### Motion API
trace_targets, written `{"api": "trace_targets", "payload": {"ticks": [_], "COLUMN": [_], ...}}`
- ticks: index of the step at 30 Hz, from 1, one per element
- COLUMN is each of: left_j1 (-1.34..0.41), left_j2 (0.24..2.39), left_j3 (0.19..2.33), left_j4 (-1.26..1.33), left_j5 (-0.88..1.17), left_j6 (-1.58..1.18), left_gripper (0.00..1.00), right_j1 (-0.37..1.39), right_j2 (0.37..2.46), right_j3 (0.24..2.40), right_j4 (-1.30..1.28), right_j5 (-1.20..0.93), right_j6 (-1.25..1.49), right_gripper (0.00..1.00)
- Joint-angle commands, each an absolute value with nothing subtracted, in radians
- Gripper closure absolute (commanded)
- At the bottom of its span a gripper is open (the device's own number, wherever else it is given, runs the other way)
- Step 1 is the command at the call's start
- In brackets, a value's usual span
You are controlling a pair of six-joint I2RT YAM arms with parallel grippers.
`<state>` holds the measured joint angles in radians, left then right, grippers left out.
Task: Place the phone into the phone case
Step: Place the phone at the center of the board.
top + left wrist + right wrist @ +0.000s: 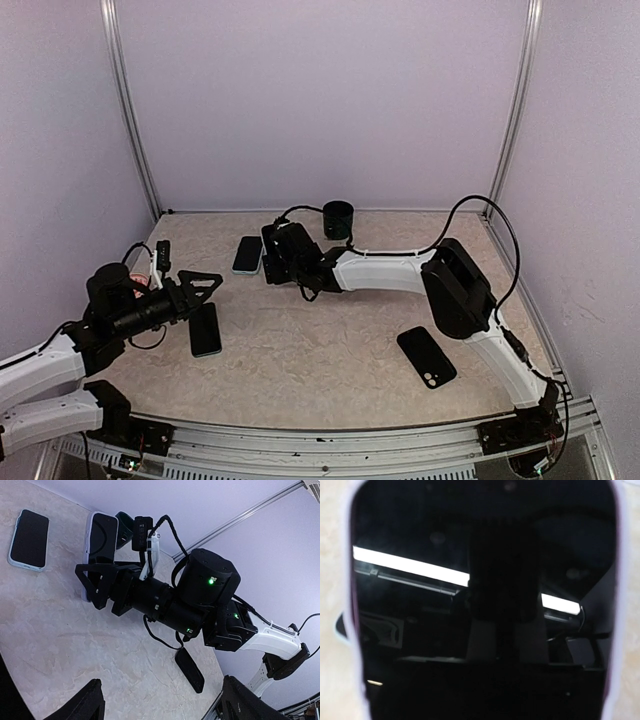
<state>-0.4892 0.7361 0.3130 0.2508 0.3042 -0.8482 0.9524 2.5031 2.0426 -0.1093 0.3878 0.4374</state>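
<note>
The phone (101, 530), seemingly seated in its pale case (87, 542), is held between the fingers of the right gripper (280, 252) at the far middle; the left gripper (167, 702) hangs spread wide, well apart at near left.

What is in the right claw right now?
A pale-rimmed phone, glossy black face toward the wrist, is held between the fingers of the right claw. The claw hides one end.

A cup (338, 219) stands at the back of the tabletop (330, 330); a phone (248, 254) lies left of it, a second phone (427, 357) front right.
</note>
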Motion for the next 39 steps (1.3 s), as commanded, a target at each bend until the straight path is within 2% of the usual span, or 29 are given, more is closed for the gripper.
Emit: {"api": "trace_targets", "payload": {"ticks": [1,14,22,28,34,39], "left_j1": [-0.480,-0.479,-0.472,-0.461,-0.453,-0.449], "left_j2": [0.711,0.714,0.720,0.716,0.715,0.715], "left_j3": [0.297,0.282,0.282,0.279,0.275,0.274], "left_j4": [0.242,0.256,0.255,0.249,0.249,0.252], "left_j5": [0.307,0.303,0.304,0.308,0.309,0.310], "left_j6": [-0.851,-0.853,-0.850,-0.848,-0.850,-0.851], "left_gripper": [0.21,0.21,0.21,0.20,0.20,0.20], "right_j1": [0.946,0.891,0.874,0.865,0.861,0.856], "right_j2": [2.534,2.548,2.579,2.582,2.581,2.583], "right_j3": [2.095,2.023,2.047,2.035,2.028,2.024], "right_j4": [-0.006,-0.078,-0.124,-0.131,-0.128,-0.128], "right_j5": [0.425,0.386,0.373,0.365,0.359,0.351], "right_j6": [0.479,0.682,0.709,0.715,0.722,0.731], "right_gripper": [0.52,0.48,0.29,0.24,0.14,0.13]}}
